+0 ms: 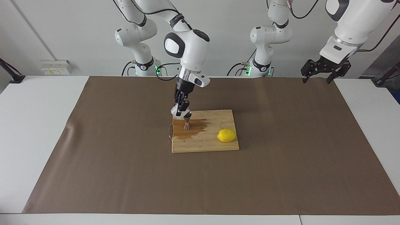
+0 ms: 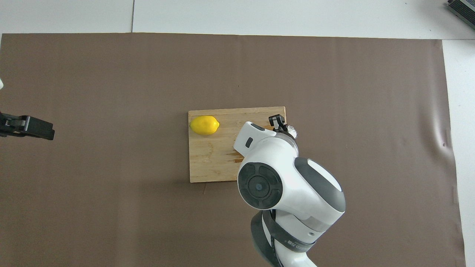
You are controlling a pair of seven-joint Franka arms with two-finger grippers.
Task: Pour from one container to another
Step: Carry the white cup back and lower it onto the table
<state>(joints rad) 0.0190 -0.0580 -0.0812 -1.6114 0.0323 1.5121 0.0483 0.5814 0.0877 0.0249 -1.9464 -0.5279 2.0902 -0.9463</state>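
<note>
In the facing view the right arm bends down from its base, its forearm and wrist pointing steeply at the wooden cutting board (image 1: 204, 131), and the right gripper (image 1: 181, 113) hangs over the board's corner toward the right arm's end of the table, its jaws closed on the clear glass tumbler (image 1: 175, 110), which is tipped over. Just below the jaws the steel jigger (image 1: 187, 122) stands upright on the board, its mouth right beneath the tipped glass. A dark wet stain (image 1: 190, 128) spreads across the wood around the jigger's foot. A lemon (image 1: 227, 135) lies on the same board, well apart from the jaws, toward the left arm's end. The left arm waits, raised and folded, with the left gripper (image 1: 323, 72) held in the air over the edge of the brown mat (image 1: 281, 162) at its own end of the table, its jaws spread open. In the overhead view the right arm's white wrist housing covers most of the right gripper (image 2: 277, 122); only its black tip and a sliver of the tumbler (image 2: 292, 130) show at the board's (image 2: 207, 163) edge, and the jigger is hidden. The lemon (image 2: 204, 125) sits at the board's corner away from those jaws. The left gripper (image 2: 28, 127) shows at the view's edge. No writing can be read in either view; a small mark on the right arm's lower ring is too small to tell.
</note>
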